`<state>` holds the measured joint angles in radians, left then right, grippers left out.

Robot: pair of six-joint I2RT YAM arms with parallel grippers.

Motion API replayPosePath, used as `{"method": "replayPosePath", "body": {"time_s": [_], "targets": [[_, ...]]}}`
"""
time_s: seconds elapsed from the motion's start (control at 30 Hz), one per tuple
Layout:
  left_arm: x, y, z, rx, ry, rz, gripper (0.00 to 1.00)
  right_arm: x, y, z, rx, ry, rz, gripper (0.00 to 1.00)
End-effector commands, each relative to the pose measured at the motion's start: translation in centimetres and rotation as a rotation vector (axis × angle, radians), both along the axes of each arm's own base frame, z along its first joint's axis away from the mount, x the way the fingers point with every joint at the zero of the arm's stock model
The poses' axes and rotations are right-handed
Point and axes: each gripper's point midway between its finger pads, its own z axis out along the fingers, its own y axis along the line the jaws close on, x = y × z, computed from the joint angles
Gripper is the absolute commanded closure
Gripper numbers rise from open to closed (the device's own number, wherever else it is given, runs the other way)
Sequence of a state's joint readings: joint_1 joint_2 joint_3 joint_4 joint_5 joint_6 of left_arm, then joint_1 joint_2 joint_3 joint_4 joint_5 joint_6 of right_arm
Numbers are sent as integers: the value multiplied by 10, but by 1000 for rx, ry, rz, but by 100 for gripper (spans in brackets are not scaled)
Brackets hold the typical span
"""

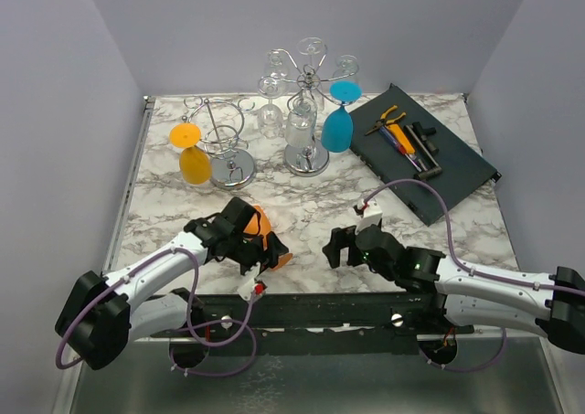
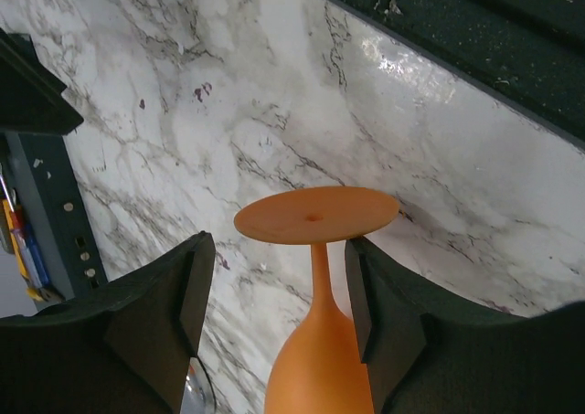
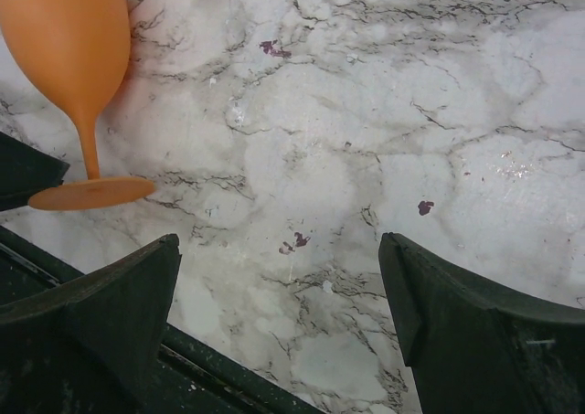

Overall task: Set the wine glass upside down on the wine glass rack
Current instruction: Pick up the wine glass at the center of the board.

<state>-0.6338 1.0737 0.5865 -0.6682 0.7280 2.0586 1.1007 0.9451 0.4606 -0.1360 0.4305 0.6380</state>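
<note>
An orange wine glass (image 1: 261, 228) lies on its side on the marble table near the front edge. In the left wrist view its round foot (image 2: 315, 215) points away and its stem sits between my fingers. My left gripper (image 1: 249, 245) (image 2: 279, 245) is open and straddles the stem; there is a gap on the left side. The chrome wine glass rack (image 1: 307, 158) stands at the back centre. My right gripper (image 1: 336, 247) (image 3: 279, 249) is open and empty over bare marble, to the right of the glass (image 3: 69, 30).
A blue glass (image 1: 336, 129) and clear glasses (image 1: 299, 126) hang on the centre rack. A second rack (image 1: 228, 163) at back left holds a yellow glass (image 1: 194, 163). A dark tray (image 1: 457, 172) with tools lies at back right. A black rail (image 1: 320, 304) edges the table front.
</note>
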Motion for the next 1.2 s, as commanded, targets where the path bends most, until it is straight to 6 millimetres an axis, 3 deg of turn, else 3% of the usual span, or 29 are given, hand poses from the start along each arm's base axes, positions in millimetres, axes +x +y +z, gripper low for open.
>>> {"method": "replayPosePath", "body": {"time_s": [0.0, 0.4, 0.5, 0.7, 1.07, 1.17], "targets": [[-14, -40, 17, -185, -370, -448, 35, 2, -8, 0, -4, -9, -43, 4], [-34, -63, 9, -192, -358, -558, 37, 1, -12, 1, 17, -9, -61, 4], [-36, -65, 5, -168, -365, -576, 50, -1, -15, -2, 24, 0, -73, 4], [-15, -71, 8, -107, -441, -552, 79, -3, -20, -3, 41, 3, -86, 4], [14, -66, 20, -22, -509, -423, 89, -3, -20, -5, 33, -2, -81, 5], [24, -65, 26, 1, -527, -377, 96, -2, -20, -3, 33, -4, -83, 5]]}}
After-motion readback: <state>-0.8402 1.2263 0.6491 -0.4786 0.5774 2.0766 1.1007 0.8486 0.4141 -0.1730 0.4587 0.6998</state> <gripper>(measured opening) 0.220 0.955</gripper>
